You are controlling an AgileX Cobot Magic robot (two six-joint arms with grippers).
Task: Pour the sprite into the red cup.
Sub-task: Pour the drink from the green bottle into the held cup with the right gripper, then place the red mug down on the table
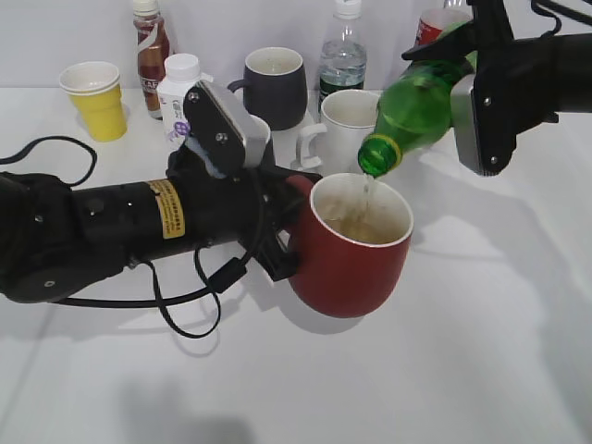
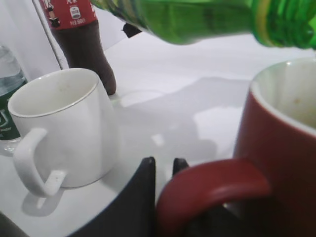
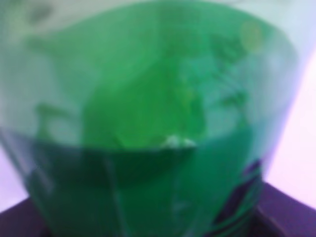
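The red cup [image 1: 351,259] is held up off the table by its handle [image 2: 212,190]. My left gripper [image 1: 287,236] is shut on that handle; its fingertips [image 2: 164,170] show beside it in the left wrist view. The sprite [image 1: 421,106] is tilted mouth-down over the cup, cap off, and a thin stream falls into the cup. My right gripper [image 1: 476,83] is shut on the bottle's body. The bottle crosses the top of the left wrist view [image 2: 197,19] and fills the right wrist view [image 3: 148,123], with the fingers dark in the bottom corners there. Liquid shows inside the cup.
A white mug [image 1: 347,125] stands just behind the red cup, also in the left wrist view [image 2: 64,123]. A black mug [image 1: 275,85], a water bottle [image 1: 344,51], a cola bottle [image 2: 81,39], a yellow paper cup [image 1: 95,98], a small white bottle [image 1: 178,92] and a brown bottle [image 1: 150,51] line the back.
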